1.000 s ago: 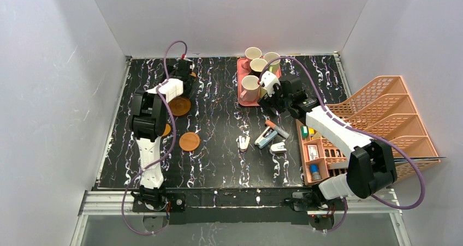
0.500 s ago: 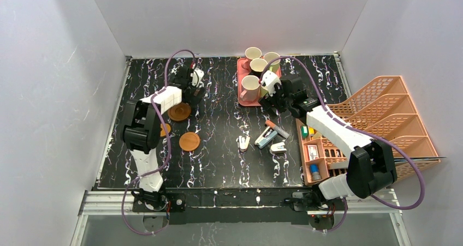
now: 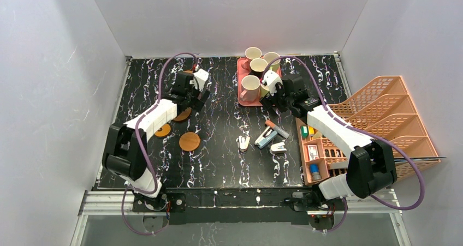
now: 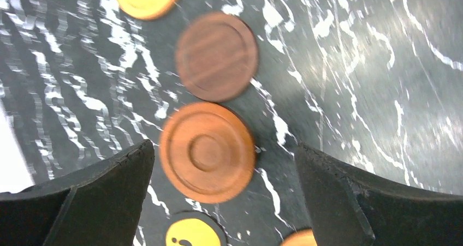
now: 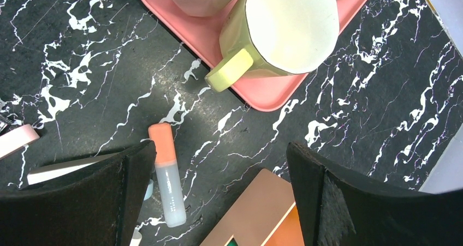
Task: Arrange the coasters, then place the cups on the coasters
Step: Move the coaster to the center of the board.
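Note:
Four coasters show from above on the black marble table: an orange-brown one (image 3: 189,141), a small orange one (image 3: 162,130), a brown one (image 3: 182,115) half under my left gripper (image 3: 194,99) and one partly hidden behind it. The left wrist view is blurred. There my left gripper (image 4: 224,150) hangs open above a ringed orange-brown coaster (image 4: 207,151), with a dark brown coaster (image 4: 217,56) beyond it. Several cups (image 3: 250,88) stand on the pink tray (image 3: 241,67). My right gripper (image 3: 271,96) is open and empty just in front of the tray (image 5: 273,90). A yellow-green cup (image 5: 284,30) stands ahead of the right gripper (image 5: 218,148).
An orange-capped tube (image 5: 166,180), a stapler (image 3: 278,147) and a white clip (image 3: 244,142) lie mid-table. A pink desk organizer (image 3: 314,156) and a pink file rack (image 3: 393,120) stand at the right. A yellow coaster (image 4: 194,232) lies near the ringed coaster.
My left arm has swung from the back left toward the right, and its gripper now hangs over the coaster group. My right gripper has barely shifted by the tray.

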Motion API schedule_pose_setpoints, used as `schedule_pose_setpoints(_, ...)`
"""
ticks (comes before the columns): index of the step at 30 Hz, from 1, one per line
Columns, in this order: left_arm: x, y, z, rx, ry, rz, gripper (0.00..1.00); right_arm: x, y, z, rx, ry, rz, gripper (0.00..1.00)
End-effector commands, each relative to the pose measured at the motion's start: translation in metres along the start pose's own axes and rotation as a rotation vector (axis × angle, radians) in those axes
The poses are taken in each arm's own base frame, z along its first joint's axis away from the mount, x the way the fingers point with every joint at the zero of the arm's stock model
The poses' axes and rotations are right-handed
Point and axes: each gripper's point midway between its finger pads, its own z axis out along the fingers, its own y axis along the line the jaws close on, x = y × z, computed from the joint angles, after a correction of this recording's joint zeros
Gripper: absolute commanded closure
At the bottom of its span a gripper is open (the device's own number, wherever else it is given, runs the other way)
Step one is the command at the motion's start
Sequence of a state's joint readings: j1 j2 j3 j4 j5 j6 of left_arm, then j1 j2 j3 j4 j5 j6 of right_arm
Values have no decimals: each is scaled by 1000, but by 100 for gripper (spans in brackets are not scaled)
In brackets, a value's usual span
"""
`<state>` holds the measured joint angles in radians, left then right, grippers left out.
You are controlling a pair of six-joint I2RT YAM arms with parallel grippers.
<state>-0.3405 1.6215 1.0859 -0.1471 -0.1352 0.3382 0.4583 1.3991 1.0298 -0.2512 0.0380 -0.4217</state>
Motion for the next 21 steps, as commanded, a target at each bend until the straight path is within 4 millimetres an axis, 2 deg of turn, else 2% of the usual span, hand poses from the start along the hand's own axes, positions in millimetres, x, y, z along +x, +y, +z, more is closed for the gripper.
schedule_pose_setpoints(1,-52,47,-20,-209,-168,-111,2,-12,-5,-4,13,-51,8,2)
schedule_pose_setpoints(3,-66,60,-16,-268,-191,-139,2,-12,-5,-4,10,-50,8,2)
schedule_pose_setpoints(8,-77,90,15,-427,-141,-154,2,-9,-4,-1,5,-40,8,2)
schedule_pose_setpoints(16,-73,130,82,-551,-22,-211,2,-7,7,2,-50,-38,16,2)
schedule_pose_setpoints(21,-69,136,105,-574,-5,-210,2,-9,5,-2,-46,-50,16,2)
